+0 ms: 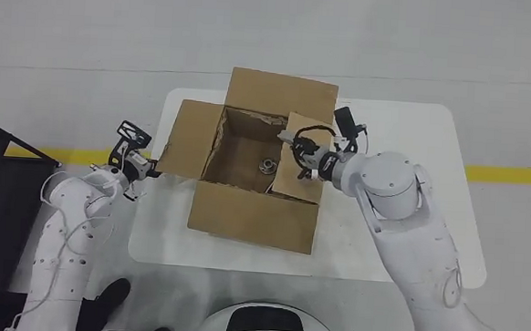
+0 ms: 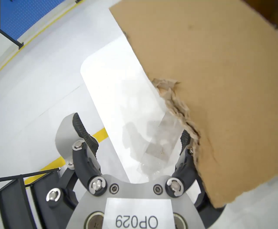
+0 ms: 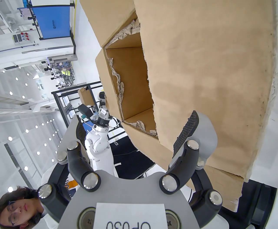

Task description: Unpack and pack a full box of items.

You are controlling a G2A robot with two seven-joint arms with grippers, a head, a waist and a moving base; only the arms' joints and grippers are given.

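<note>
Right claw (image 3: 136,125), fingers apart, at the cardboard box's (image 1: 253,215) right flap (image 1: 308,188); left claw (image 2: 132,130), likewise apart, at left flap (image 1: 187,138).

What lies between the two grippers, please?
In the top view, an open flap of the box and its interior, holding one small grey item, separate the left gripper from the right gripper.
</note>
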